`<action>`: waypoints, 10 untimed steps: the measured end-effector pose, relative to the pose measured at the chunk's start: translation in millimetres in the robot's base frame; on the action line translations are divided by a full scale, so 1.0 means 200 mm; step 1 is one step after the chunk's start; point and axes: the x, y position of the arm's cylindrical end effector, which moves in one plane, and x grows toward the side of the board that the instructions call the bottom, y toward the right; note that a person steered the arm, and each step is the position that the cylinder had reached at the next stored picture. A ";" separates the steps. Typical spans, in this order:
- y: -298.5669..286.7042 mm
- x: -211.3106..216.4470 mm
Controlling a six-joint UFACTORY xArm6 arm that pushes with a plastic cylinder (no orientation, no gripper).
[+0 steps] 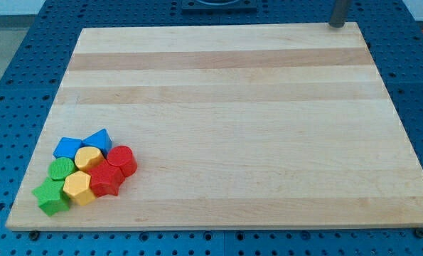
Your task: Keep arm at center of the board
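Observation:
My tip [337,25] shows as a short grey rod end at the view's top right, at the far right corner of the wooden board [225,92]. It is far from all the blocks. The blocks lie bunched together at the view's bottom left: a blue block [67,148], a blue wedge-like block [98,139], a yellow block [88,158], a red cylinder [123,160], a green cylinder [61,169], a red star-like block [106,180], a yellow hexagon-like block [77,188] and a green star-like block [51,198].
The board lies on a blue perforated table [12,78] that surrounds it on all sides. A dark base [217,6] shows at the view's top centre.

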 end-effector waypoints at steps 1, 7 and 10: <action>-0.05 0.00; -0.90 0.68; -1.00 0.98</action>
